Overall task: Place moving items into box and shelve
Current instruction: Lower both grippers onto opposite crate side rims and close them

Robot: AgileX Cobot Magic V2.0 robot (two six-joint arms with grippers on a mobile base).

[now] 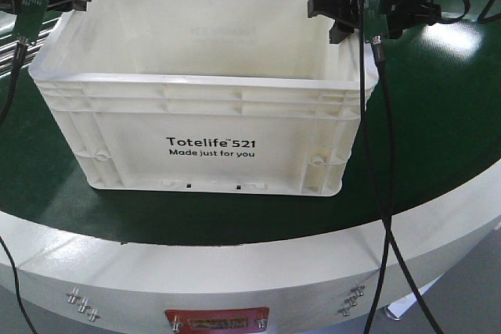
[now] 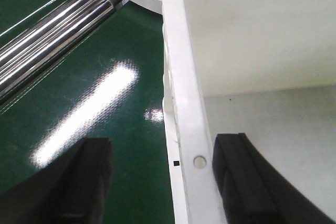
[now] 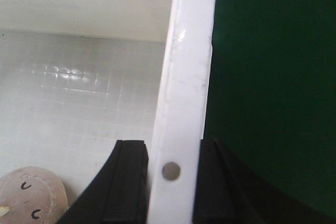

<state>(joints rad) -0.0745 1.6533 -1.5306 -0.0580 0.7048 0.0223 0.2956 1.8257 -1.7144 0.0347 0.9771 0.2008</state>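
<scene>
Our left claw (image 2: 160,153) straddles the left rim of the box (image 1: 211,107) with its fingers spread, the outer one well clear of the wall. Our right claw (image 3: 170,150) looks pressed onto the right rim, pinching it. The box stands on the green counter (image 1: 442,138), with a pink plush item (image 3: 31,195) on its floor. We judge that lifting now would tip the box, since only one side is gripped. The thin rim could also slide out of smooth pads.
</scene>
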